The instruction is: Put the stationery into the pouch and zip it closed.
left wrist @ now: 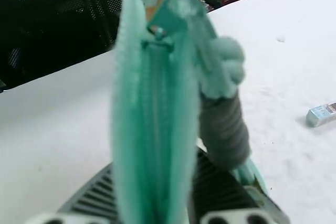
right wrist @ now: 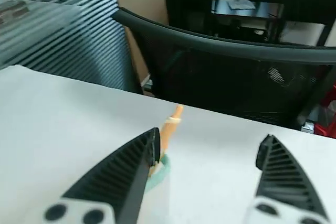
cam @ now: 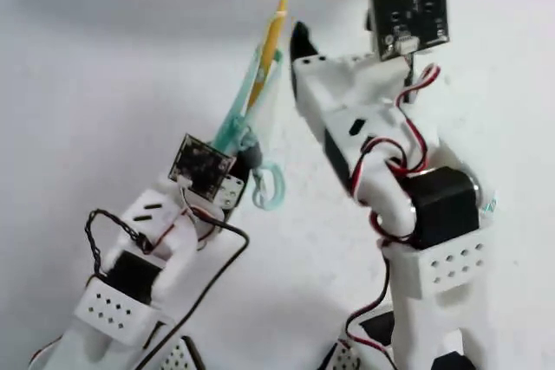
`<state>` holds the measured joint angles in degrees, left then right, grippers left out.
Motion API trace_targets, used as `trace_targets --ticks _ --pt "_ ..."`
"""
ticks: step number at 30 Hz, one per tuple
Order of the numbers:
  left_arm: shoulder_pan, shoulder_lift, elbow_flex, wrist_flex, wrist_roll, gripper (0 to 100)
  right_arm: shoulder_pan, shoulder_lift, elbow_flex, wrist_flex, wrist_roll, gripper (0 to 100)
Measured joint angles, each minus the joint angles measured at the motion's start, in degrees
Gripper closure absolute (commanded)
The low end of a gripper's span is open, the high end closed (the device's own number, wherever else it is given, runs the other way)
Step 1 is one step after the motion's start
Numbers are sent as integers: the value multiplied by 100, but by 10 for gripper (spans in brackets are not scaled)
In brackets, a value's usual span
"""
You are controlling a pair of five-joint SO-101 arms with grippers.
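A mint-green pouch point(cam: 245, 101) is held up off the white table point(cam: 104, 84), edge-on, with my left gripper point(cam: 232, 155) shut on its lower end. An orange pen point(cam: 272, 30) sticks out of its far end. In the left wrist view the pouch point(left wrist: 152, 129) stands between the jaws, with its zipper pull point(left wrist: 157, 34) near the top and a grey ribbed piece point(left wrist: 224, 129) beside it. My right gripper point(right wrist: 210, 156) is open just beside the pouch's pen end, with the pen tip point(right wrist: 173, 121) and a bit of pouch point(right wrist: 157, 174) by one finger.
A green loop point(cam: 269, 186) hangs from the pouch near the left wrist. A small pale-blue item point(left wrist: 321, 114) lies on the table to the right. A black mesh chair point(right wrist: 236, 82) stands beyond the table's far edge.
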<state>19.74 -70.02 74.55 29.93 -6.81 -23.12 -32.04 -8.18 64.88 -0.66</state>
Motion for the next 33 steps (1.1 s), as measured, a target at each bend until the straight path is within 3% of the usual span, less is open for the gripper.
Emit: trace_targets --ticks 5,8,12,21,24,33 --pt "0 62 0 53 0 872 18 607 0 -440 0 788" --pt "-9 88 9 97 0 871 35 1081 0 -633 0 783" --pt "-9 88 9 97 -9 867 18 1292 -18 -519 0 789" --pt "-9 88 -44 457 -9 871 -193 1380 -88 -123 0 983" --pt "-79 88 -53 527 -9 871 -255 1415 -62 -88 0 976" --pt "-369 9 -53 536 -9 868 -897 1556 -422 1363 9 979"
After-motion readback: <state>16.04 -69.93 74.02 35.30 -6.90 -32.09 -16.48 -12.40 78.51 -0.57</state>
